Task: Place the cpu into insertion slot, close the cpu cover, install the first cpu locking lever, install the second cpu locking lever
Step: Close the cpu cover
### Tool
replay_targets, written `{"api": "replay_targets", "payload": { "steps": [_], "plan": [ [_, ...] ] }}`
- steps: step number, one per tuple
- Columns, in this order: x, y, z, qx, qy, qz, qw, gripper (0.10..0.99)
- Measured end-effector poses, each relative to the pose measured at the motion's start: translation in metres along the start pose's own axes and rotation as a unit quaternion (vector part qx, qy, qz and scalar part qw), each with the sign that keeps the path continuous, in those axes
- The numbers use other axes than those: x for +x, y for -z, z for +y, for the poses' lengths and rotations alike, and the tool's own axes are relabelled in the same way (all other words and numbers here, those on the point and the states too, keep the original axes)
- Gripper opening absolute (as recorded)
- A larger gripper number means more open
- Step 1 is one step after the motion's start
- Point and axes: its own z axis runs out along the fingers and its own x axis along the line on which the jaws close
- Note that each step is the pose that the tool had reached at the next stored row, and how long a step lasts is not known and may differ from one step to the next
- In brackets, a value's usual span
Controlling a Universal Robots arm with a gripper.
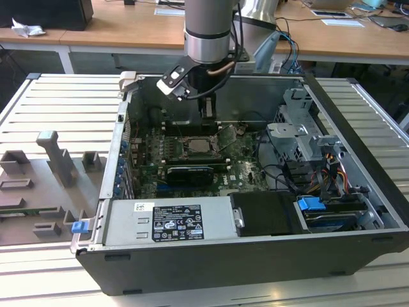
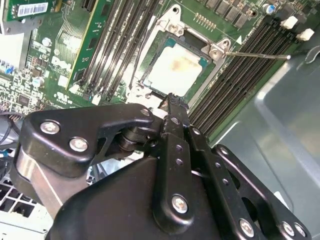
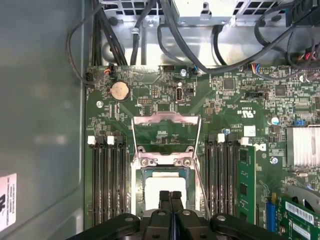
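your pincer (image 3: 170, 196) has its fingers pressed together on nothing, and its body hides the near edge of the cpu (image 3: 161, 186), seated in the socket at the exterior view's centre. beyond it the cpu cover (image 3: 165, 119) is swung open, with the board showing through its window.

The gripper (image 3: 170, 195), fingers pressed together, hides the nearest edge of the cpu (image 3: 154, 187) in the first wrist view and one corner of it in the second wrist view; the exterior view's top edge cuts off the arm (image 1: 208, 32)
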Motion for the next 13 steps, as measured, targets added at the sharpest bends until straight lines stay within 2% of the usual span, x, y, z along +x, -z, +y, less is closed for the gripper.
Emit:
{"api": "replay_targets", "payload": {
  "steps": [3, 7, 13],
  "plan": [
    [0.0000, 0.0027, 0.0002, 0.0000, 0.000, 0.0000, 1.0000, 0.106],
    [0.0002, 0.0108, 0.0007, 0.0000, 0.000, 0.0000, 1.0000, 0.106],
    [0.0002, 0.0125, 0.0058, 0.0000, 0.000, 0.0000, 1.0000, 0.106]
  ]
}}
